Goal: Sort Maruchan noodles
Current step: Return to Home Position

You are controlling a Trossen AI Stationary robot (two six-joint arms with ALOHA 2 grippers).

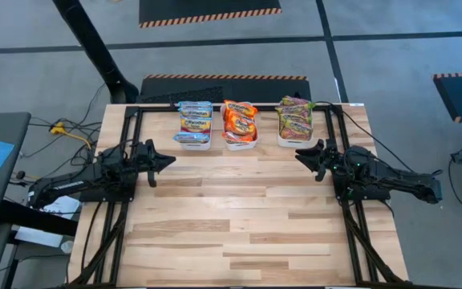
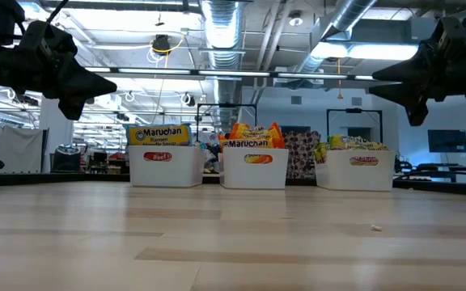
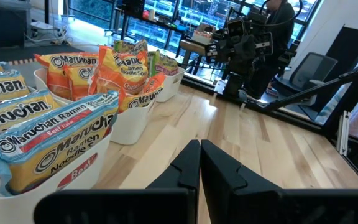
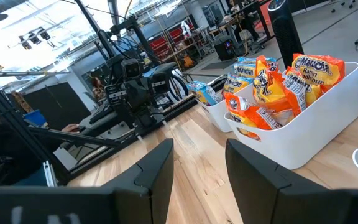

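Note:
The Maruchan noodles sit in three white bins along the table's far edge. Blue-accented packets point(image 1: 194, 122) fill the left bin, orange-red packets point(image 1: 240, 122) the middle one, and green-pink packets point(image 1: 295, 119) the right one. They stand on edge or lean, stacked above the rims. My left gripper point(image 1: 169, 160) point(image 3: 200, 144) is shut and empty. It hovers above the table, near the left bin point(image 3: 73, 177) and on its near-left side. My right gripper point(image 1: 299, 154) point(image 4: 199, 146) is open and empty, just on the near side of the right bin point(image 4: 316, 124).
Both arms reach in level from the table's sides, well above the wood, as the low view shows point(image 2: 108, 83) point(image 2: 376, 78). Black frame rails point(image 1: 128, 136) run along both sides. Bare wooden tabletop point(image 1: 239, 217) spreads between the arms and toward the near edge.

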